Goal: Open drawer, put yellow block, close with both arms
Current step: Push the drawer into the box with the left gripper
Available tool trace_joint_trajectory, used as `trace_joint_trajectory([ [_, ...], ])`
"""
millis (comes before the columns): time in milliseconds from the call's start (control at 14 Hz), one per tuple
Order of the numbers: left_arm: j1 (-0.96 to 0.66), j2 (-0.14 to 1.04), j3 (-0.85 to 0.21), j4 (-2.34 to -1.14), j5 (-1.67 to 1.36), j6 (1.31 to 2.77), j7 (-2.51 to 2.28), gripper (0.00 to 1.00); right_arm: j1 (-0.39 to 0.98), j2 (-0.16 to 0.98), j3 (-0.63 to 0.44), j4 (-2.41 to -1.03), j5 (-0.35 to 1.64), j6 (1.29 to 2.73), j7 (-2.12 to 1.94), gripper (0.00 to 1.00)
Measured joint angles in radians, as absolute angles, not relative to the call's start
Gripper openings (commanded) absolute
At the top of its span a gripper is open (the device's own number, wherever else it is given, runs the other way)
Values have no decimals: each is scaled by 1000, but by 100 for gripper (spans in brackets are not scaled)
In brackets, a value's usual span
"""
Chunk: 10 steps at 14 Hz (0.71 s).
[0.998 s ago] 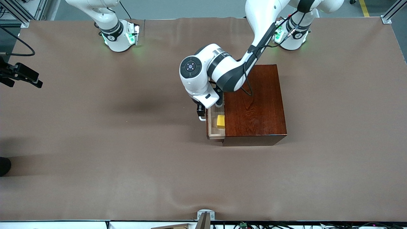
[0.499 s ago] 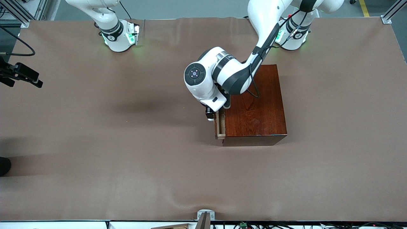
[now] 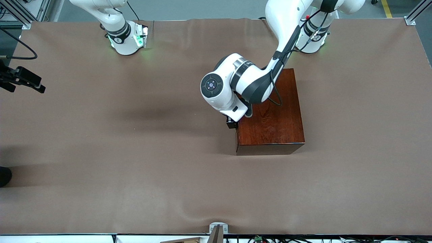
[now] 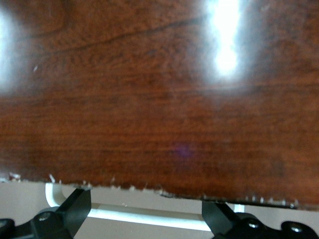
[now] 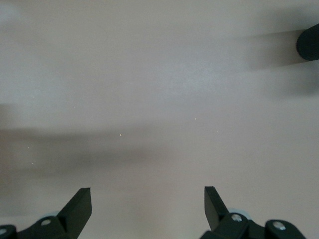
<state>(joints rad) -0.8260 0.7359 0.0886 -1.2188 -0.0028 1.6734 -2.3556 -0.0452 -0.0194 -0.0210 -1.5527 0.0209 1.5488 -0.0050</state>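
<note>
drawer (image 3: 237,135) sat flush in the wooden box (image 3: 270,114); left claw (image 4: 144,219) stood spread at its white handle (image 4: 149,215) (seemingly touching). right claw (image 5: 147,209) hung spread over bare surface (image 5: 159,99). yellow block was hidden.

Two black fingertips (image 5: 79,204) of the right gripper (image 5: 147,206) stand spread wide apart over a bare stretch of pale brown table (image 5: 159,89) — soft grey shadows cross the surface, and a dark rounded shape (image 5: 309,42) shows at one edge.
</note>
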Motion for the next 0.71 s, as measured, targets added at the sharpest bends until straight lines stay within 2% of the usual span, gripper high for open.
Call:
trace_joint_trajectory([
  [713, -837, 739, 106, -1217, -7, 1681, -2345, 100, -45, -19, -21, -1553, 21, 1548, -5, 100],
])
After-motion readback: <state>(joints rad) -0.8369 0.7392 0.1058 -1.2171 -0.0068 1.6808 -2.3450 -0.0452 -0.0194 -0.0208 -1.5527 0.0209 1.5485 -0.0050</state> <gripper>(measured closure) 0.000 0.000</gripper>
